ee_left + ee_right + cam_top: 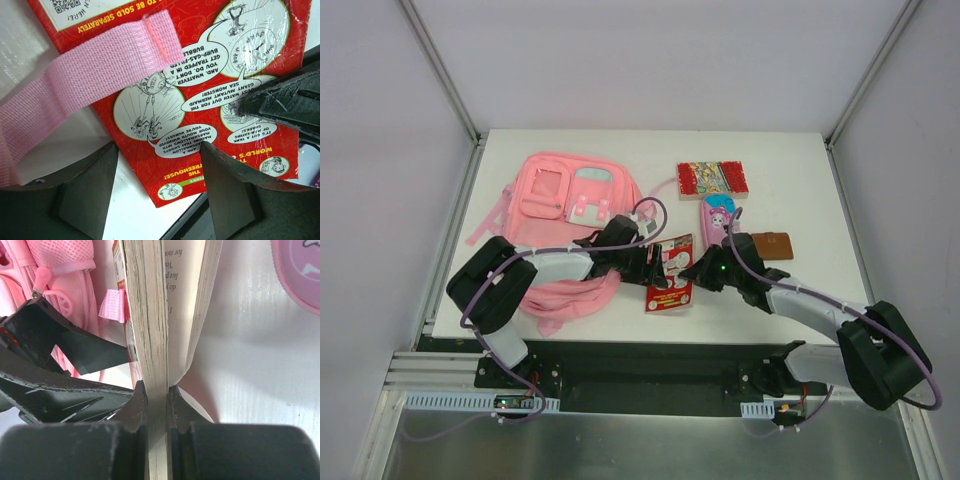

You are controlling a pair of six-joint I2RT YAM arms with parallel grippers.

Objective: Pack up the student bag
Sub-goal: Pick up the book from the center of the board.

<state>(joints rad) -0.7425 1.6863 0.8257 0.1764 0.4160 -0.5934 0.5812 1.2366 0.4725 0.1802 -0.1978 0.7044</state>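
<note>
Backpack first: from the top camera the student bag (565, 200) is lying flat on the left half of the white table (800, 180), front pockets up, with the left arm lying across its lower edge. The left gripper (655, 262) is sitting just past the bag's right side, at the left edge of the red book (668, 295). The right gripper (692, 272) is facing it from the opposite side, on that book's right edge. So the bag is lying just left of both tools, with the book between them. Further right, a pink pencil case (717, 218), a brown wallet (772, 244) and a red patterned book (713, 178) are sitting well apart from the bag.

Left wrist camera now: the fingers (100, 170) are standing spread with nothing gripped between them, hovering over the red book's cartoon-printed cover. A pink strap (90, 65) is draping across that cover, and a dark finger of the right gripper is showing on the book at the right edge.

Right wrist camera: the two fingers (135, 400) are pressing together on a thin sheaf of the book's pages, pinching it edge-on, while the remaining pages are fanning off to the right. The bag is filling the upper left corner, just beyond the left gripper's dark fingers, and the pencil case is peeking in at upper right.
</note>
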